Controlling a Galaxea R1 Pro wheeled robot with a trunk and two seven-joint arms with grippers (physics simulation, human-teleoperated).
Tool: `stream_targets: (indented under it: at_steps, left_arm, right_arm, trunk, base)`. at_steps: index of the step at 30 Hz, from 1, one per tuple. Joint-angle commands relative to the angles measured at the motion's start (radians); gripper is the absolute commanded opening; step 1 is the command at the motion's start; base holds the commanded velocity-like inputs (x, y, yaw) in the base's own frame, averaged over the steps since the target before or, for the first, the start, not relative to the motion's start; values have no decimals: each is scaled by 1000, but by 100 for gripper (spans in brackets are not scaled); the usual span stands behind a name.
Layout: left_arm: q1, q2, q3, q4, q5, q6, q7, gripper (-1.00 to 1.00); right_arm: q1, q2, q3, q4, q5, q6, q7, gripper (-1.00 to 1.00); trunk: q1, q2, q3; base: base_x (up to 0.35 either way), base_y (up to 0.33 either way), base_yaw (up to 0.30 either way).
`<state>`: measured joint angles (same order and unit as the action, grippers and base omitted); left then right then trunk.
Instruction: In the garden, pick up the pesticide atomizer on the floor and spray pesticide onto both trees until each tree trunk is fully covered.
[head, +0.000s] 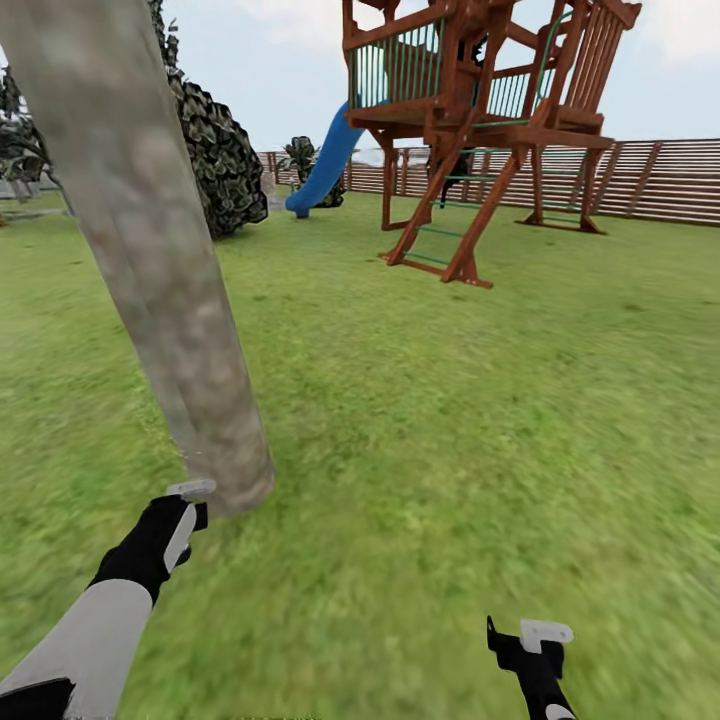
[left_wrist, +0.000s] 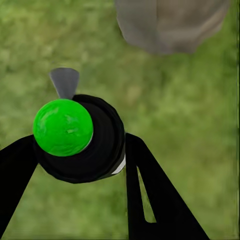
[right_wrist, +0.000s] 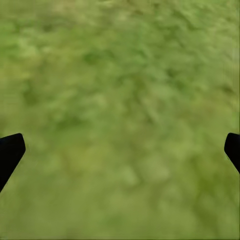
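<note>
Left wrist view shows the left pincer (left_wrist: 80, 150) clenched on the pesticide atomizer (left_wrist: 75, 137) beside the tree trunk (left_wrist: 170, 25); right pincer (right_wrist: 120, 150) released; spraying remains.

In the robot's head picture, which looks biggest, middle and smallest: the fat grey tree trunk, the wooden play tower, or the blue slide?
1. Mottled grey-tan tree trunk, though nearness to the camera inflates it.
2. Brown wooden play tower.
3. Blue slide.

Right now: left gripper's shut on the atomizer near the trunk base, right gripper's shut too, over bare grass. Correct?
Not quite. The right gripper is open: the right wrist view shows its fingers spread wide over the grass. The rest holds: the left gripper is clamped on the atomizer by the trunk.
</note>
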<state>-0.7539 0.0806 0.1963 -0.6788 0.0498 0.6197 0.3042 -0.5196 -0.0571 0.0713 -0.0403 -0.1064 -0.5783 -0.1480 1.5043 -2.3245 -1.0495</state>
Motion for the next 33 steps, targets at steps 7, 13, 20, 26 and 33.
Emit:
stream_targets:
  at_steps: [7, 13, 20, 26, 33]
  left_arm:
    - [-101, -19, -75, -131, 3, 166, -19, -100]
    - [-117, 107, -79, -137, 66, 174, -22, -100]
    - [-167, 149, -115, -137, 78, 224, -132, -100]
    - [-183, 88, -124, -139, 84, 233, -144, -100]
    - [-236, 148, -120, -135, 85, 284, -167, -100]
  right_arm:
    - [0, -1, 8, 0, -10, -3, -1, 100]
    - [0, -1, 8, 0, -10, -3, -1, 100]
    - [0, -1, 8, 0, -10, -3, -1, 100]
    - [0, -1, 8, 0, -10, -3, -1, 100]
    - [0, -1, 8, 0, -10, -3, -1, 100]
  trunk:
    - [0, 0, -1]
    - [0, 0, -1]
    - [0, 0, -1]
    - [0, 0, -1]
    - [0, 0, -1]
  base:
    - [0, 0, 248]
    - [0, 0, 33]
    - [0, 0, 0]
    - [0, 0, 0]
    - [0, 0, 0]
